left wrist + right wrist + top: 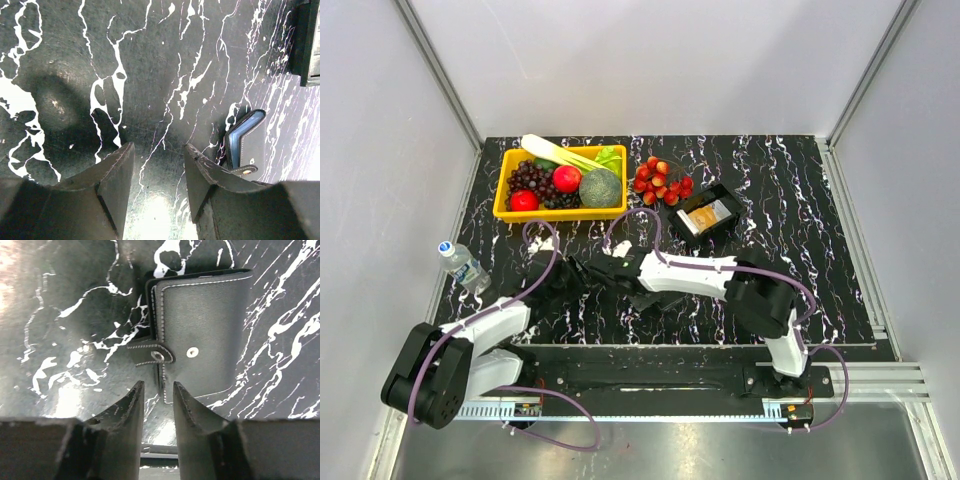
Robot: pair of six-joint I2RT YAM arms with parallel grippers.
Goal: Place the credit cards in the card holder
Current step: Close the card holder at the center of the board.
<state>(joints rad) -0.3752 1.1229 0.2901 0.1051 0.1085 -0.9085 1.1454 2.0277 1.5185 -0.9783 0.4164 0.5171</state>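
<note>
card holder (200, 335), likely light, stiff and smooth-skinned, lies folded with its strap (150, 354) unsnapped on the marbled surface (65, 340), just beyond the right tool (157, 390), whose jaws stand narrowly apart, empty. the strap or a long edge looks the surest purchase. left tool (159, 155) hovers half-spread, empty, beside it.

Inside a robotics test cell: plain white wall panels (670, 60) in aluminium framing (442, 80) enclose a black marbled table (800, 200), where a cabled left arm (485, 325) and right arm (690, 275) stand bolted to a rail (650, 380) along the near edge.
</note>
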